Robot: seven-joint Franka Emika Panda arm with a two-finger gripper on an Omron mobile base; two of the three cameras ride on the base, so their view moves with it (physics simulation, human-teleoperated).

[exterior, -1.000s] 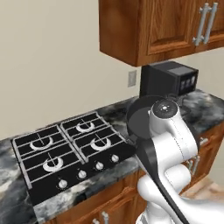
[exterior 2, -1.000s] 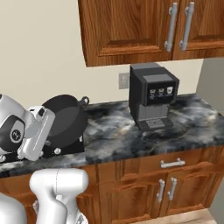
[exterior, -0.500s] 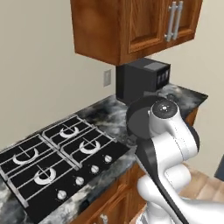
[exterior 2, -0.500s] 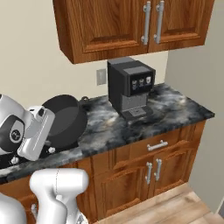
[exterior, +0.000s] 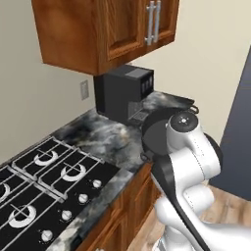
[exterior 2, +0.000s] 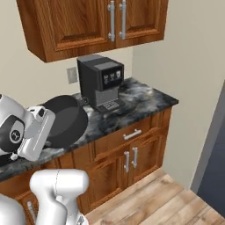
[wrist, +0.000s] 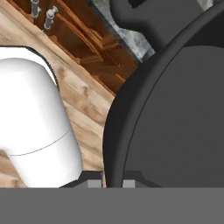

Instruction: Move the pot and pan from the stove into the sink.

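Carrying the pot [exterior 2: 66, 121] toward the sink.
The jaws [wrist: 113, 183] are closed on the pot's rim, holding it tilted above the table [exterior 2: 140, 99] edge; the stove [exterior: 44, 191] is lying behind. Judgement: travel slowly, keeping the rim seated deep between the jaws.

The pot [wrist: 175, 118] looms dark and close, its rim between the end effector [wrist: 113, 183] fingertips; wooden floor [wrist: 83, 109] and cabinet doors [wrist: 87, 48] lie beyond.
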